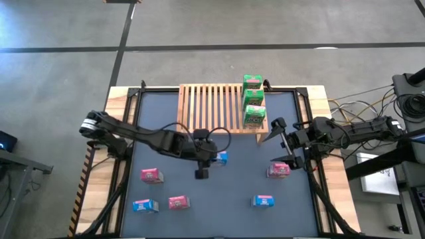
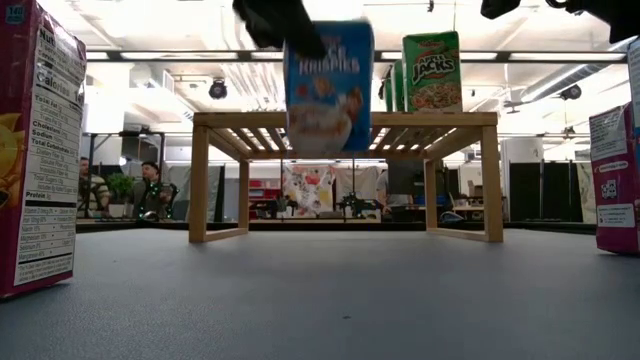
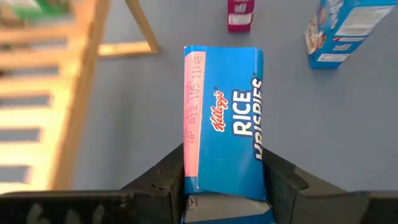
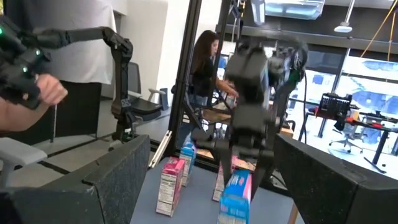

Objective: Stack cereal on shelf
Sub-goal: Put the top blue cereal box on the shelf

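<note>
The shelf is a slatted wooden rack at the table's far side. Three green cereal boxes stand in a row on its right end. My left gripper is shut on a blue cereal box, raised in front of the shelf. In the high view this box shows beside the gripper, near the table's middle. My right gripper hovers open with nothing in it, by the shelf's right front leg. My left gripper pinches the blue box between its two fingers, one on the pink-edged side and one on the opposite side, at the end nearest the wrist. The fingers slant down from the table's left. The box hangs roughly upright, clear of the table.
Loose boxes lie on the dark table: pink ones and a blue one at the near left, a pink one and a blue one at the right. The shelf's left slats are bare. People show in the room beyond.
</note>
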